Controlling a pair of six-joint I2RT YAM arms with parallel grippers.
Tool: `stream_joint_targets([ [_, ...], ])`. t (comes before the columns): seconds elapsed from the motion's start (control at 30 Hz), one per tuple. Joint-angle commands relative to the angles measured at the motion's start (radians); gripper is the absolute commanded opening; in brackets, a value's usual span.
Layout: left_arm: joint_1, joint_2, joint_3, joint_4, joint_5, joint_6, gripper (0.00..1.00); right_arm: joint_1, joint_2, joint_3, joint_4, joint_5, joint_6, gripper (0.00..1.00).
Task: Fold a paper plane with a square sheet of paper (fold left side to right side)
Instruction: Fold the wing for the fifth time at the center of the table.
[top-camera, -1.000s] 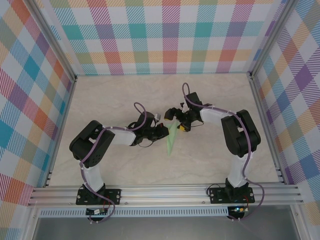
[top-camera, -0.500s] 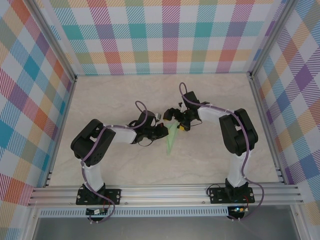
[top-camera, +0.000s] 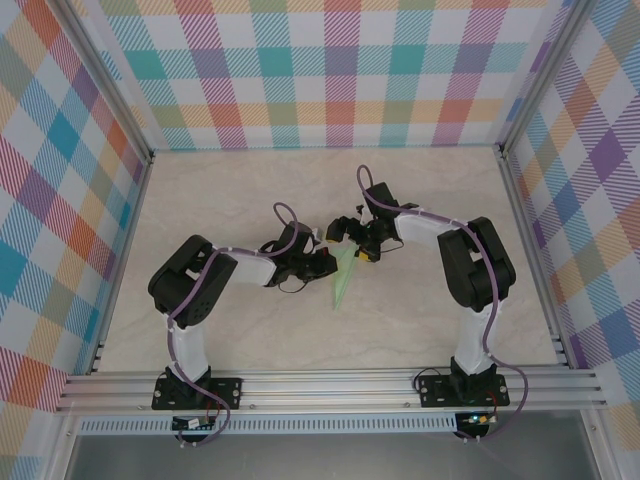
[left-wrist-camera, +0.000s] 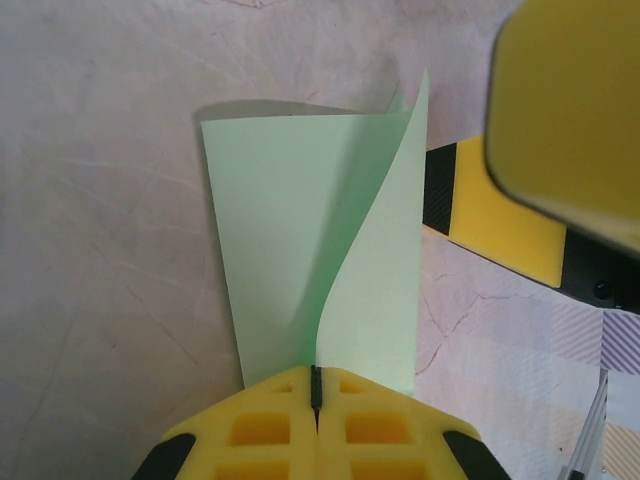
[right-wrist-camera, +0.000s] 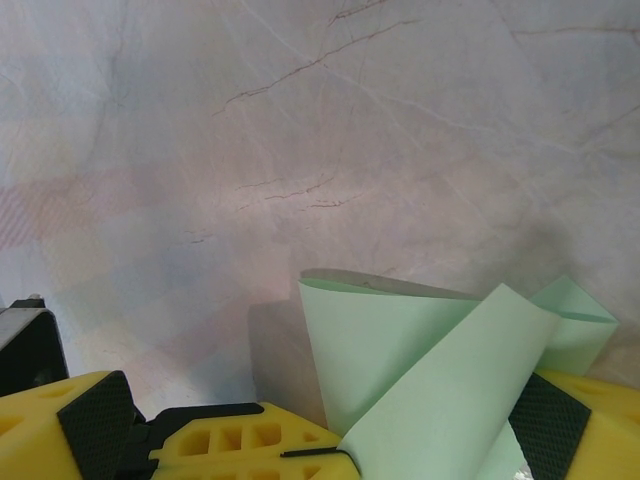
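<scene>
**Left claw (left-wrist-camera: 316, 385) clamped on the paper plane (top-camera: 342, 282); right claw (top-camera: 352, 242) spread wide around the same paper.**

Left claw: the jaws are fully closed and pinch the near edge of the pale green paper. Ahead of the fingertips one layer lies flat on the marble-patterned table (top-camera: 220, 200), and a second layer curls up from the pinch. Paper plane: seen from above it is narrow and pointed, directly ahead of the left claw, with its wide end beneath the right claw and its tip toward the arm bases. Right claw: the jaws are at full spread and a loose curl of the paper stands between the two fingers. Whether either pad touches the paper cannot be determined.
</scene>
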Motion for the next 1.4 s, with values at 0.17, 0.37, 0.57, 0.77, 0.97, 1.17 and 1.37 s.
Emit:
stream_joint_targets([
  [0.17, 0.023, 0.054, -0.003, -0.008, 0.001, 0.021, 0.00, 0.008, -0.036, 0.009, -0.036, -0.014, -0.043, 0.98],
  [0.37, 0.023, 0.043, -0.035, -0.002, -0.015, 0.021, 0.00, -0.024, -0.129, 0.030, -0.115, 0.051, -0.073, 0.92],
  [0.57, 0.023, 0.033, -0.040, -0.006, -0.021, 0.023, 0.00, -0.028, -0.217, -0.057, -0.107, 0.047, -0.089, 0.59],
  [0.77, 0.024, 0.029, -0.040, -0.021, -0.038, 0.025, 0.00, -0.007, -0.166, -0.118, -0.026, -0.034, -0.050, 0.03],
  [0.97, 0.023, 0.021, -0.046, -0.038, -0.059, 0.027, 0.00, 0.029, -0.079, -0.078, -0.011, -0.038, -0.044, 0.00],
  [1.17, 0.023, 0.018, -0.046, -0.055, -0.073, 0.031, 0.00, 0.034, -0.041, -0.070, -0.020, -0.009, -0.051, 0.00],
  [1.37, 0.023, 0.018, -0.047, -0.063, -0.083, 0.034, 0.00, 0.035, -0.034, -0.091, -0.015, 0.023, -0.067, 0.00],
])
